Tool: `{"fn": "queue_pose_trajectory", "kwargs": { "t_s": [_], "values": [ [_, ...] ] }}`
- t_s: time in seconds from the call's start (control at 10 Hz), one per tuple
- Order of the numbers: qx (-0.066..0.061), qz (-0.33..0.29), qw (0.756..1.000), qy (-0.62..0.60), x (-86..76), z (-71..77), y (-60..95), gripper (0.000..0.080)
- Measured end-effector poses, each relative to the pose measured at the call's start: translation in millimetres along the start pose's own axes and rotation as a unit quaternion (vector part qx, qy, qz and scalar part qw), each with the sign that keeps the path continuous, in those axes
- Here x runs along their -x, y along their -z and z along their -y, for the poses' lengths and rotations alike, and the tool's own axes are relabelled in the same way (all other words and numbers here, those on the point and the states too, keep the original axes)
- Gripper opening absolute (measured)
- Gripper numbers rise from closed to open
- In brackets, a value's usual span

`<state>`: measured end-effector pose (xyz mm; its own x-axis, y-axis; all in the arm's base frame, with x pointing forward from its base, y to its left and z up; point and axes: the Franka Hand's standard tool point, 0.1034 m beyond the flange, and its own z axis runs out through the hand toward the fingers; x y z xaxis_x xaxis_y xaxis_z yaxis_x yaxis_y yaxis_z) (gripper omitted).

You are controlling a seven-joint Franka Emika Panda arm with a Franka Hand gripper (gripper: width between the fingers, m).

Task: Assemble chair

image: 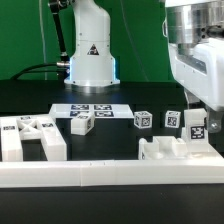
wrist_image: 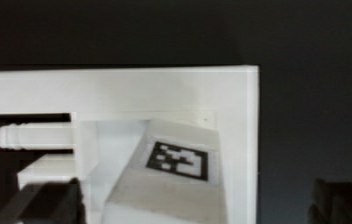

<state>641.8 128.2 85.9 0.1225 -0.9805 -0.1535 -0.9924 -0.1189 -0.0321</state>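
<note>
The chair is in loose white tagged pieces across the black table. At the exterior view's right stands a chunky white piece (image: pixel 172 151), with a tagged post (image: pixel 197 126) at its far side. My gripper (image: pixel 198 110) hangs straight over that post. In the wrist view the gripper (wrist_image: pixel 191 207) is open. Its dark fingers (wrist_image: pixel 41 204) stand on either side of the tagged white piece (wrist_image: pixel 178 160) with a gap showing, and a round peg (wrist_image: pixel 31 135) sticks out beside it. More pieces lie at the left (image: pixel 24 136), with a small one (image: pixel 80 123) and two tagged cubes (image: pixel 143 119) in the middle.
The marker board (image: pixel 92 108) lies flat behind the middle pieces. A long plain white rail (image: pixel 100 176) runs along the front edge. The robot's white base (image: pixel 90 55) stands at the back, with a cable trailing to its left.
</note>
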Motion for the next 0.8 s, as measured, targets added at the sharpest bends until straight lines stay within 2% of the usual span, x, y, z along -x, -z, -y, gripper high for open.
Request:
{"fn": "queue_pose_trajectory", "kwargs": {
  "t_s": [0.2,0.5,0.8],
  "values": [
    [-0.001,0.000,0.992,0.128,-0.3,-1.5,1.5,0.0648],
    [-0.003,-0.002,0.972,0.234,-1.7,-4.6,0.7,0.0649],
    [-0.003,-0.003,0.932,0.361,-4.4,-5.9,0.4,0.0649]
  ]
}}
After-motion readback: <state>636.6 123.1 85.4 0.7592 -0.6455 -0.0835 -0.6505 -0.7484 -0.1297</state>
